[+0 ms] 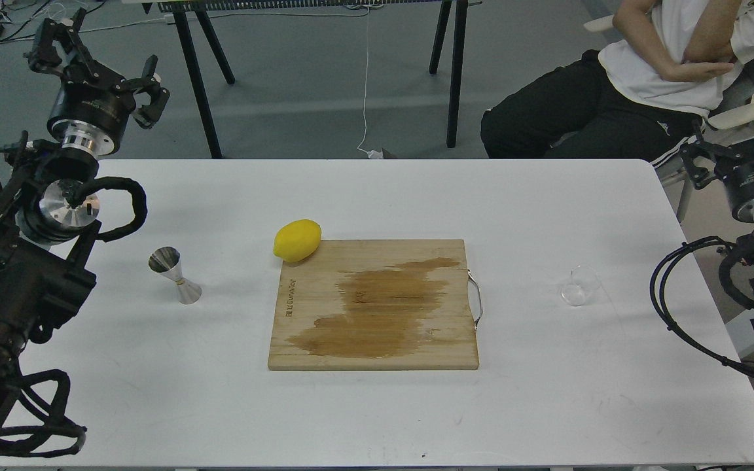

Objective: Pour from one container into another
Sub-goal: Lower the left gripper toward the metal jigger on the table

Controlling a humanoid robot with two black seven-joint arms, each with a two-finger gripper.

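Steel jigger [175,276] upright on white table [377,405], left of wooden cutting board [377,304] with dark wet stain. Lemon [297,240] at board's back-left corner. Clear glass cup [578,286] right of board. Left gripper [92,52] and right gripper [743,140] raised off table, empty. Seated person [645,72] behind.

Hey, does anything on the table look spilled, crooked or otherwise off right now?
Yes: the wooden cutting board carries a large dark wet-looking stain across its middle, like spilled liquid. The lemon rests half on its corner. The jigger and glass cup stand upright.
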